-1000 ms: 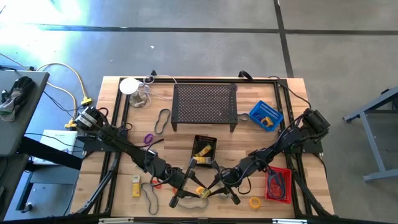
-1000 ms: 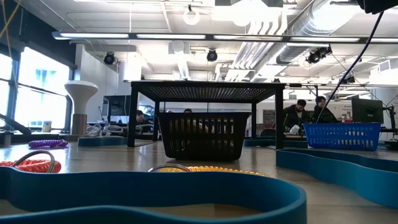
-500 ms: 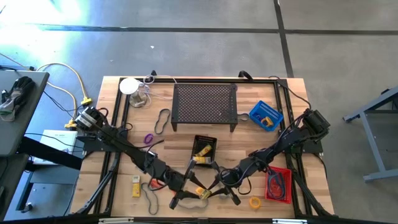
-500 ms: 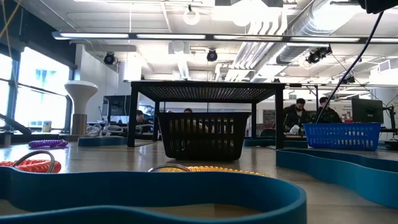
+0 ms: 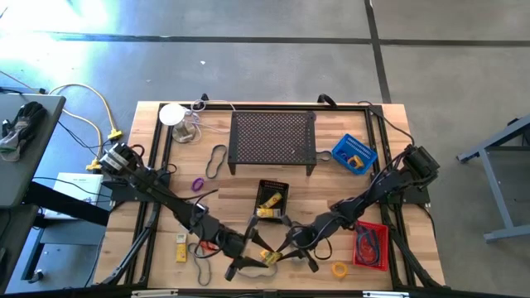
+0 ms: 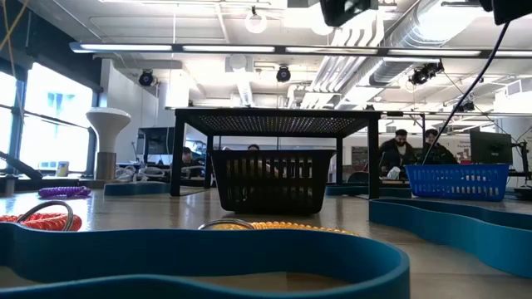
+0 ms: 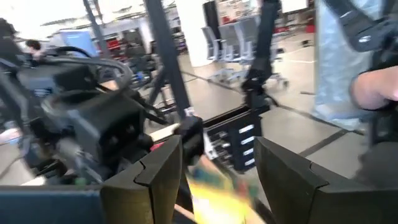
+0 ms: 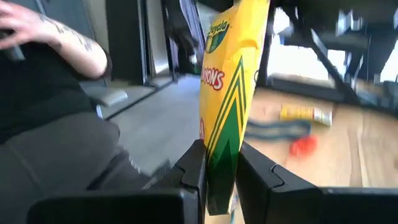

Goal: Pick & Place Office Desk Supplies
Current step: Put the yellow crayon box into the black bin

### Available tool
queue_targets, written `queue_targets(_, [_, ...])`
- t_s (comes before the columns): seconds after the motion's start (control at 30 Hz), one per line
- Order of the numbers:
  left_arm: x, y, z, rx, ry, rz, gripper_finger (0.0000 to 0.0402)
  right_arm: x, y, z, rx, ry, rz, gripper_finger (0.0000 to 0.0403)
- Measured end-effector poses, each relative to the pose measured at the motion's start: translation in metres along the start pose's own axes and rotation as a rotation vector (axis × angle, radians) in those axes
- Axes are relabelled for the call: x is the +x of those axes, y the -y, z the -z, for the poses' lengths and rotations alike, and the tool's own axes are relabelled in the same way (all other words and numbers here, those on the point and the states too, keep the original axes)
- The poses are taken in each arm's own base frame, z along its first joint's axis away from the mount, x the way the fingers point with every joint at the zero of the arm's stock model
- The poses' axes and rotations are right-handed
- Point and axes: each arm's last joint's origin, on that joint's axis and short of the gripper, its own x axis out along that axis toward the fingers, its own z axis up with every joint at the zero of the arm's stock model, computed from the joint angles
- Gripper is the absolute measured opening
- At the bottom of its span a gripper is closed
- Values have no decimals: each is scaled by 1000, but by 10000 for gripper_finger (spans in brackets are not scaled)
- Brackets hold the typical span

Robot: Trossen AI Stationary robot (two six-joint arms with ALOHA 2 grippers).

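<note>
A yellow crayon packet (image 5: 269, 257) hangs above the table's near middle, where my two arms meet. My right gripper (image 8: 217, 163) is shut on it. It comes in from the right (image 5: 291, 248). My left gripper (image 7: 217, 171) faces it from the left (image 5: 251, 255) and is open. Its fingers stand on either side of the blurred yellow packet (image 7: 214, 186); I cannot tell whether they touch it. Another yellow packet (image 5: 180, 248), a purple ring (image 5: 197, 185) and a yellow ring (image 5: 338, 269) lie on the tabletop. My right gripper pinches one end of the packet (image 8: 221, 152) between its two fingers, which press on its two broad faces. The fingers come in about level from the table's right. The rest of the packet (image 8: 227, 74) sticks out past the fingertips, clear of the table.
A black mesh basket (image 5: 272, 199) holding yellow packets stands just behind the grippers. The black perforated stand (image 5: 273, 139) is behind it, a blue basket (image 5: 354, 153) at the far right, a red basket (image 5: 371, 244) at the near right. Rubber-band loops (image 5: 217, 159) lie at the left. A person's arm (image 8: 56, 43) shows beyond the near edge.
Both grippers have stayed close together over the near middle with the packet between them. A dark part of an arm has come into the top edge of the low view.
</note>
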Motion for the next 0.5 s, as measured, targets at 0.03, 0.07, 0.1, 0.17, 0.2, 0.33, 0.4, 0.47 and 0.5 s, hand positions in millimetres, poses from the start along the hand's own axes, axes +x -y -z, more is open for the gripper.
queue_targets(0.03, [0,0,0,4,-4,-27,191,0,0,2,16,-25,3,50])
queue_targets(0.07, [-1,2,-1,14,-9,-48,191,0,1,4,34,-45,10,50])
queue_targets(0.1, [-1,3,-1,30,-15,-71,191,-1,2,6,50,-62,19,50])
queue_targets(0.17, [-3,7,-2,73,-32,-124,191,-4,3,4,88,-98,49,50])
queue_targets(0.2, [-4,9,-3,98,-40,-148,191,-6,5,3,108,-110,74,50])
queue_targets(0.33, [-8,20,-5,186,-77,-224,191,-14,11,1,155,-167,267,50])
queue_targets(0.4, [-10,25,-6,197,-90,-254,191,-18,13,-3,163,-162,345,50])
queue_targets(0.47, [-12,28,-7,187,-99,-281,191,-22,14,-4,158,-176,426,50])
queue_targets(0.5, [-12,30,-7,180,-102,-293,191,-23,15,-3,162,-181,462,50])
